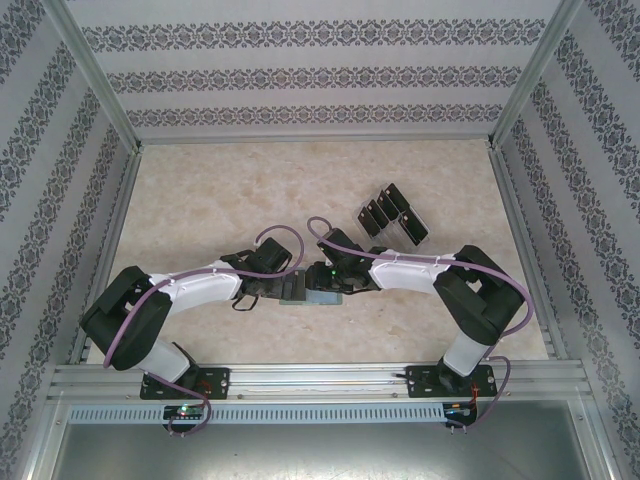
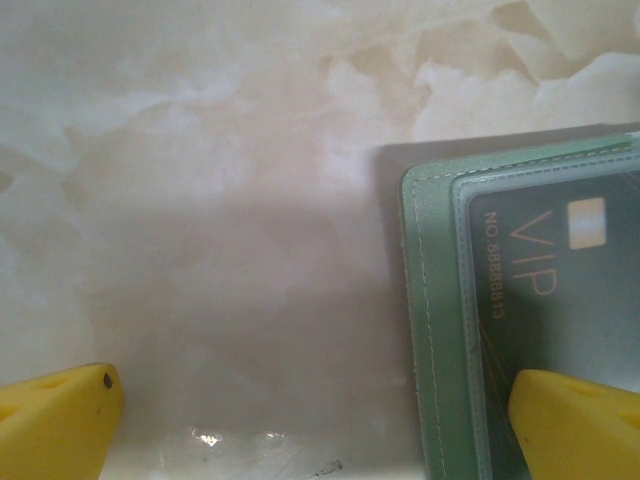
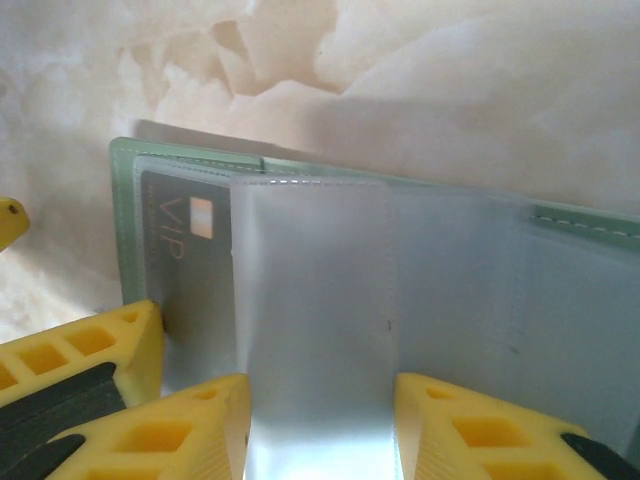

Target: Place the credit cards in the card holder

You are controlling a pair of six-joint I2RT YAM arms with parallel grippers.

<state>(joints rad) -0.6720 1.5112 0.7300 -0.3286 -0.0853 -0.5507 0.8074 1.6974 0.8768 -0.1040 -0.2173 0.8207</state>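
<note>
The left end effector [image 2: 318, 428] stands wide open, its yellow fingers [image 2: 60, 425] showing at the two lower corners. One tip hangs over bare bench [image 2: 200, 200], a pale marbled surface in cream and tan. The other overlaps the lower part of the card holder [image 2: 428, 330]; whether it touches cannot be told. The sage-green card holder lies flat at the right, its stitched border showing. Under its clear sleeve sits a dark credit card [image 2: 585, 310] printed VIP in gold, with a number beside it and a small pale chip. Shadow darkens the bench between the fingers.
</note>
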